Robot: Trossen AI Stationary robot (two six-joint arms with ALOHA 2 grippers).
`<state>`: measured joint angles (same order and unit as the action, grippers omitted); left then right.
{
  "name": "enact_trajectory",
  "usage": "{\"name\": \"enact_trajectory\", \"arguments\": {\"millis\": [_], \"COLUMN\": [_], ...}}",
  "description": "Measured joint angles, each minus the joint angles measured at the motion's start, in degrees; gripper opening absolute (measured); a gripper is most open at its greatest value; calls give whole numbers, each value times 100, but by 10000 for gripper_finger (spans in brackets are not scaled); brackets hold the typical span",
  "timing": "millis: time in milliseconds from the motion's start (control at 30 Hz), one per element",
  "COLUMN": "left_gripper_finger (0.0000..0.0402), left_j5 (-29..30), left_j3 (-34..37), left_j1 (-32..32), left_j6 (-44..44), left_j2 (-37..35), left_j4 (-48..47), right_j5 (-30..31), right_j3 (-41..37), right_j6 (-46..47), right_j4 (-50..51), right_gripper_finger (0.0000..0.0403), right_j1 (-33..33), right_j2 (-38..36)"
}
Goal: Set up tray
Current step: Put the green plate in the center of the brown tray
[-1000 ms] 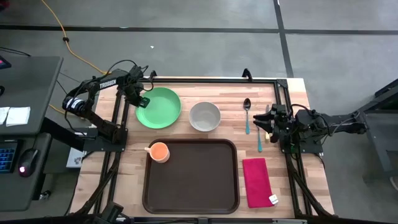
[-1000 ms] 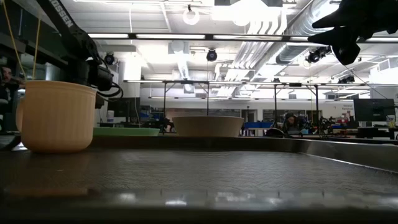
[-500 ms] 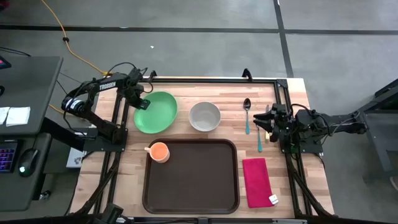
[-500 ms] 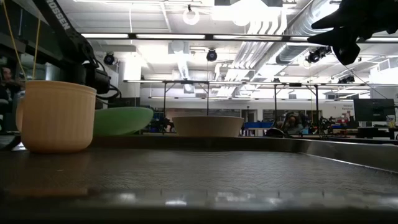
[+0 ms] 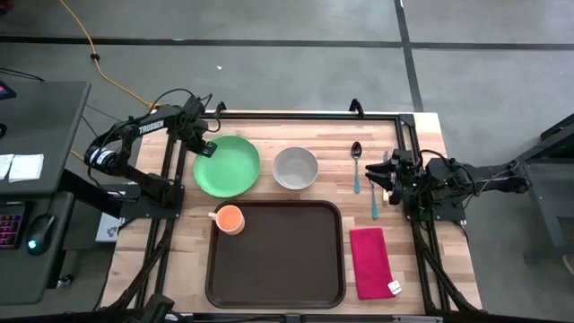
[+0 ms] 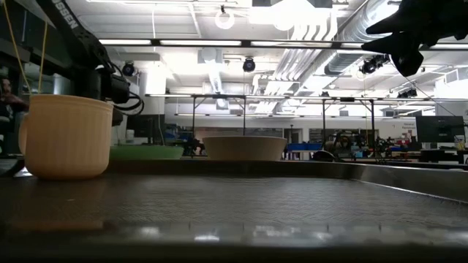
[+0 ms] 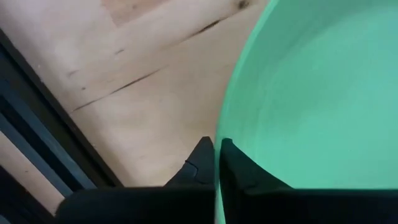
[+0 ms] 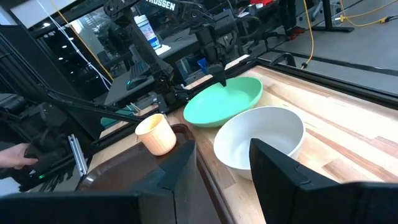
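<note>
Now | one tray (image 5: 275, 256) (cup (image 5: 230, 218) aboard) | left pincer (image 7: 217, 155) clamps one green plate (image 5: 227, 165) | right pincer (image 8: 222, 158) apart

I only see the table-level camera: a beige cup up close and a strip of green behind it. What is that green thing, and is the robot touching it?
Observer: It's a green plate on the wood beyond the tray. The left gripper is pinched on its rim, one finger on each side.
Operator: And the dark shape at my top right?
Observer: That's the right gripper, open, by a spoon and fork near the table's right edge.
Operator: Anything else I'm missing?
Observer: A red napkin lies on the table to the right of the tray.
</note>
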<state>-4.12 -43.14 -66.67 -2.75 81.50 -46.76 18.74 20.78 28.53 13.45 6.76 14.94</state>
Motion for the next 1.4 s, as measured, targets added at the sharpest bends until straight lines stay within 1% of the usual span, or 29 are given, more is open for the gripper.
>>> {"name": "enact_trajectory", "arguments": {"millis": [67, 267, 867, 1233, 1400], "left_gripper_finger": [13, 13, 13, 13, 13], "left_j5": [19, 99, -328, -457, -518], "left_j3": [8, 10, -4, -359, -412], "left_j1": [0, -2, -9, -11, -12], "left_j6": [1, 56, 20, 95, 157], "left_j2": [-74, -233, -284, -292, -358], "left_j4": [70, 130, 273, -122, -178], "right_j5": [0, 0, -2, -55, -129], "right_j3": [0, 0, 0, 0, 0], "right_j6": [-2, 0, 2, 2, 2], "right_j4": [0, 0, 0, 4, 41], "right_gripper_finger": [129, 129, 129, 129, 129], "right_j1": [-1, 0, -2, -2, -2], "right_j2": [0, 0, 0, -2, 0]}}
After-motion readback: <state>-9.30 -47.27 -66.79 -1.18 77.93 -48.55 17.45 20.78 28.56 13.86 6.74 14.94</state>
